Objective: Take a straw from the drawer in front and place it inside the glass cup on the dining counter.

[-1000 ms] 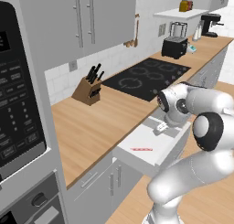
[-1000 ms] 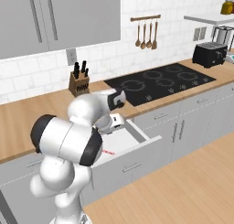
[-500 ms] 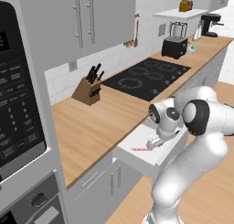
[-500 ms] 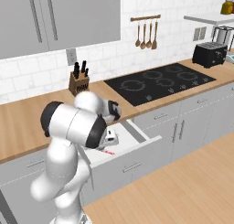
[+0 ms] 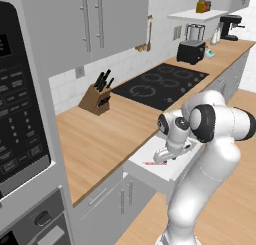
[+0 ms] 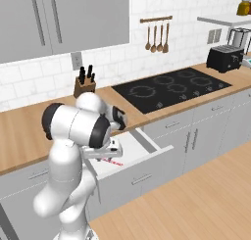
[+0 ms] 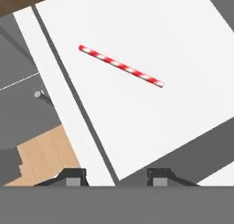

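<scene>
The drawer point(image 5: 144, 155) point(image 6: 133, 145) stands pulled out from under the wall counter, white inside point(image 7: 151, 31). The straw point(image 7: 121, 66), striped red and white, lies flat on the drawer floor, and appears as a thin red line in the left base view point(image 5: 152, 163) and the right base view point(image 6: 113, 162). My gripper point(image 5: 163, 157) point(image 6: 111, 154) point(image 7: 115, 178) hangs just above the drawer, pointing down, a little short of the straw. It is open, its two fingertips point(image 7: 73, 177) wide apart with nothing between them. The glass cup and the dining counter are out of view.
On the wall counter stand a knife block point(image 5: 97, 98), a black cooktop point(image 5: 160, 84) and a toaster point(image 5: 191, 51). A microwave point(image 5: 20, 114) fills the left. The drawer's side wall point(image 7: 68, 95) and grey cabinet fronts point(image 6: 196, 136) lie close by.
The hand has come down and leftward over the open drawer, and the gripper has gone from shut to open. The straw and drawer have not moved.
</scene>
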Robot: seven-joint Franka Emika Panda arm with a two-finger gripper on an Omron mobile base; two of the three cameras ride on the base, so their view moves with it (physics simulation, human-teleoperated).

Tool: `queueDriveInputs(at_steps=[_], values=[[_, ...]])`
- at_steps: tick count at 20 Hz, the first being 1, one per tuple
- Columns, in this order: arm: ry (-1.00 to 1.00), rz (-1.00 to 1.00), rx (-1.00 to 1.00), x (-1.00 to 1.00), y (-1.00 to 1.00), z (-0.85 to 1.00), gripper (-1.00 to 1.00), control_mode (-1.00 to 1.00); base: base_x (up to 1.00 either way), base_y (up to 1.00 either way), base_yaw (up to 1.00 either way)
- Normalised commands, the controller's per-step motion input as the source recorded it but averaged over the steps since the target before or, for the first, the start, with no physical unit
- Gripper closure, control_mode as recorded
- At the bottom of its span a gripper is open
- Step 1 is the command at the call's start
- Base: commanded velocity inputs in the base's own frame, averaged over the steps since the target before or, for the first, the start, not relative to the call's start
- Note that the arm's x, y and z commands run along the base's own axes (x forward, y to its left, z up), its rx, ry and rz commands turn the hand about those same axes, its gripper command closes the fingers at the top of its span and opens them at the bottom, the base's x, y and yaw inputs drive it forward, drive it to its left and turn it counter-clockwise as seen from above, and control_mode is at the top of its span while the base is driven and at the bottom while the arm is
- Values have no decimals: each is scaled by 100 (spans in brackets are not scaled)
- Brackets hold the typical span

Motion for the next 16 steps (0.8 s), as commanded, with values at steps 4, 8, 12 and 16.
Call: queueDriveInputs(at_steps=[4,8,12,16], values=[[0,23,0,8,-45,0,-100,-100,0,0,0],[0,35,0,12,-26,2,-100,-100,0,0,0],[1,37,0,40,0,6,-100,-100,0,0,0],[12,34,-1,63,1,1,-100,-100,0,0,0]])
